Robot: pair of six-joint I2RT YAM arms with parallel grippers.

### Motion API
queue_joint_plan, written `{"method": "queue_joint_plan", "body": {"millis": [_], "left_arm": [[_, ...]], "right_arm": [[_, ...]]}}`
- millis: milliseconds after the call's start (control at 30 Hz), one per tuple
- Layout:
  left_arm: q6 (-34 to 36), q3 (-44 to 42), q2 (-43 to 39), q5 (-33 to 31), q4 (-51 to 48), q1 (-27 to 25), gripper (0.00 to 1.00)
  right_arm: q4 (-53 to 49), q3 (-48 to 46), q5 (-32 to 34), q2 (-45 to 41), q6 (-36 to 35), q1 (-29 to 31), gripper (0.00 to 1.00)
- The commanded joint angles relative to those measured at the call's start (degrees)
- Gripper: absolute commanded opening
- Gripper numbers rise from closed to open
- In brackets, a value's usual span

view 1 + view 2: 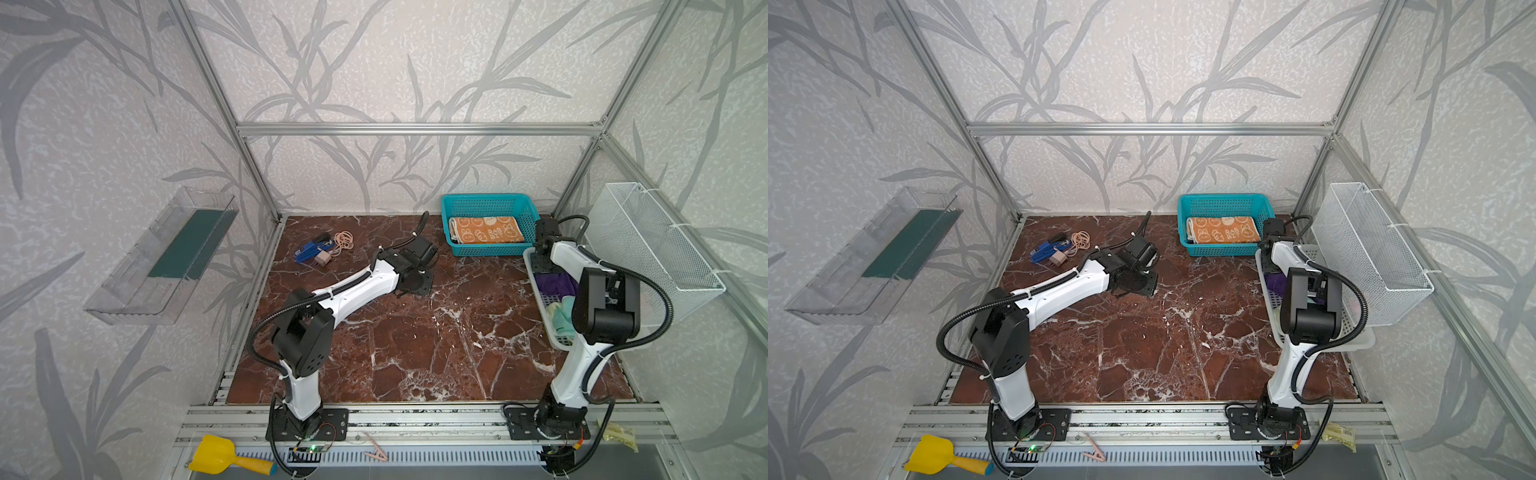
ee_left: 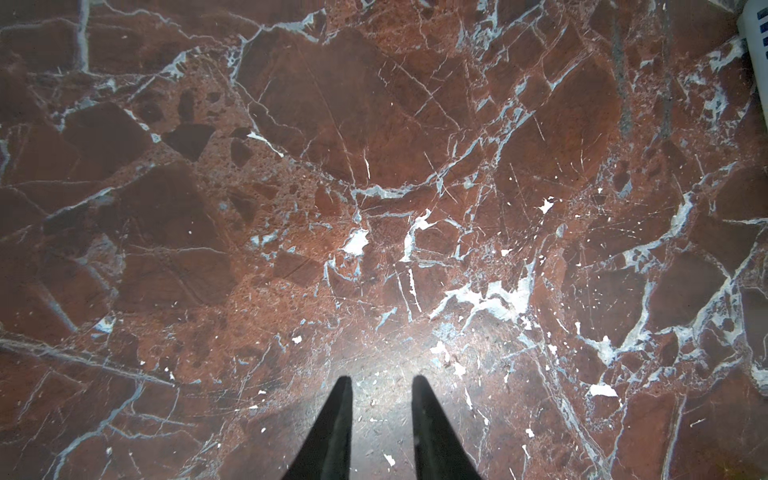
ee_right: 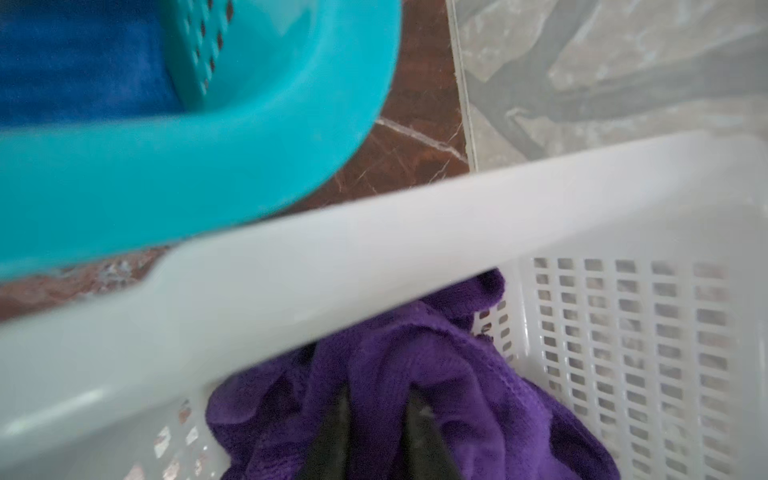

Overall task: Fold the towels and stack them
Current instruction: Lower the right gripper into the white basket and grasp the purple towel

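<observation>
In both top views a folded orange rabbit-print towel (image 1: 486, 235) (image 1: 1223, 230) lies in the teal basket (image 1: 486, 198) at the back. The right wrist view shows a blue towel (image 3: 79, 70) inside that basket too. A crumpled purple towel (image 1: 555, 284) (image 3: 478, 374) and a pale yellow-and-teal towel (image 1: 561, 316) lie in the white basket (image 1: 557, 340) at the right. My right gripper (image 3: 378, 399) reaches down into the white basket, shut on a fold of the purple towel. My left gripper (image 2: 382, 384) hovers open over bare marble near the table's middle (image 1: 413, 284), holding nothing.
A blue tool with a small plug (image 1: 311, 251) and a coiled cable lie at the back left. A white wire basket (image 1: 656, 249) hangs on the right wall, a clear shelf (image 1: 166, 257) on the left. A yellow scoop (image 1: 220, 455) and a clothespin (image 1: 376, 451) lie on the front rail.
</observation>
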Motion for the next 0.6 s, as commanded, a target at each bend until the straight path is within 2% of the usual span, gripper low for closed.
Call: {"method": "queue_joint_plan", "body": {"millis": [0,133,300,567], "left_arm": [[0.8,2.2,0.7,-1.3,-2.2,-0.4,0.27],[1.4,1.6,0.0,-1.6,-1.6,-0.2,0.27],[3.2,0.2,-2.1,-2.4,0.1,-0.2,0.26],[5.8,0.0,-4.6,-3.2,5.1,-0.1,0.26]], "right_arm": [[-2.3,-1.7,-1.2,-3.1,0.4,0.0,0.08],[-0.8,-4.9,-0.7,-12.0,-0.6,0.3,0.0],[-0.1,-7.5,0.1,-23.3,-1.9,2.9,0.0],[-7.2,-3.7,-7.0,-40.6,0.5,7.9,0.0]]}}
